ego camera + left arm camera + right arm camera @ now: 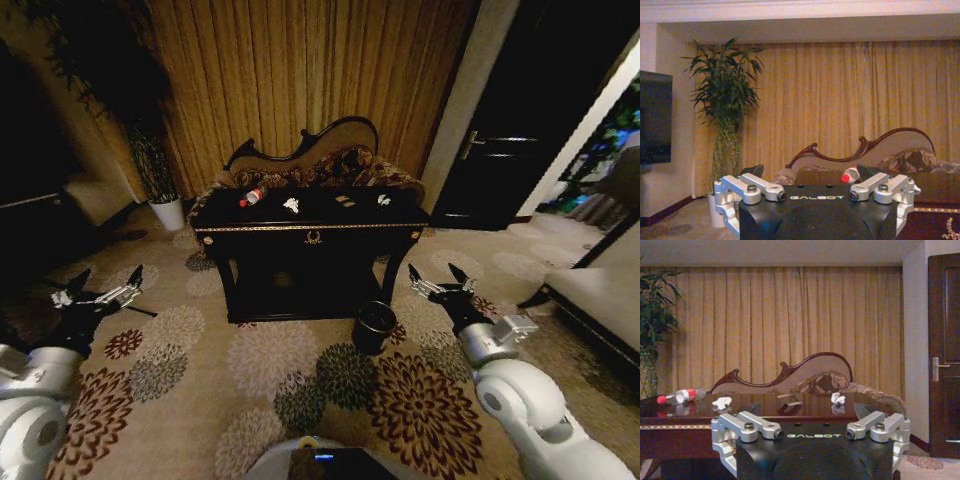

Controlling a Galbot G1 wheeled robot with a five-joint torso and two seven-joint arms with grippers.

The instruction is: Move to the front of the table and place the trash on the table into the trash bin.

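I stood back from the glossy black gold-trimmed bench (pixel 310 236), both arms low and level so I could drive up. My left jaws (pixel 105 284) and right jaws (pixel 437 277) were spread and empty. Beyond them the bench carried one clear red-labelled bottle (pixel 251 196), two crumpled white papers (pixel 291 205) and one dark wrapper (pixel 344 201). One round dark bin (pixel 374 327) stood on the carpet to the left of my right jaws.
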